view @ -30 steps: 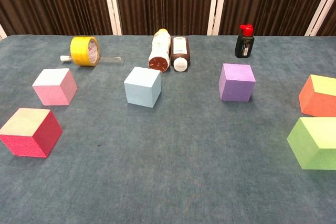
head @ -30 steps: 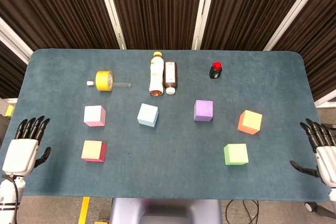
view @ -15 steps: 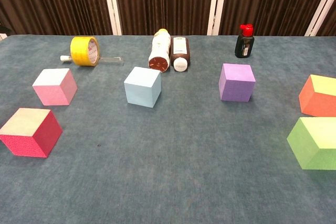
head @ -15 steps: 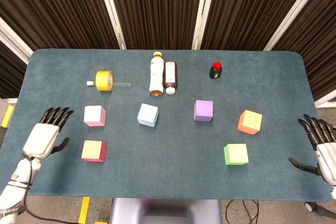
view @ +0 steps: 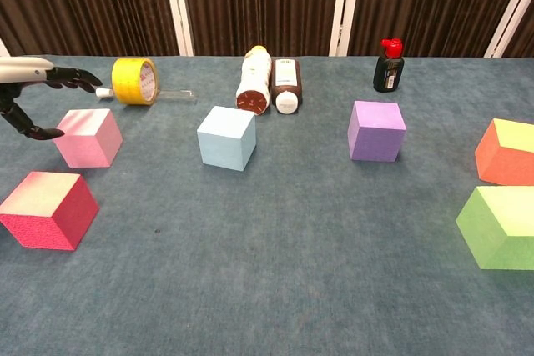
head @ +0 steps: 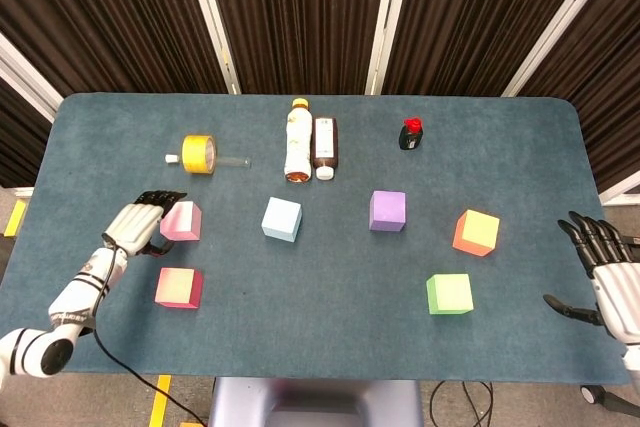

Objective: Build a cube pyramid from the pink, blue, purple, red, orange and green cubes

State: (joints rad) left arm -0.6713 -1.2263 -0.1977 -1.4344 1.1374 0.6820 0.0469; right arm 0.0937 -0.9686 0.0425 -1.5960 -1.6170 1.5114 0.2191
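Six cubes lie apart on the table, unstacked and roughly square to its edges: pink and red at left, blue and purple midway, orange and green at right, the last two cut off in the chest view. The left hand, fingers spread and empty, hovers just beside the pink cube. The right hand, also spread and empty, hangs off the table's right edge, partly cut off by the frame.

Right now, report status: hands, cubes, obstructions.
Left hand open, reaching at pink cube, no grip yet. Right hand open at table edge. All cubes apart, nothing stacked. Nothing blocking the pink cube.
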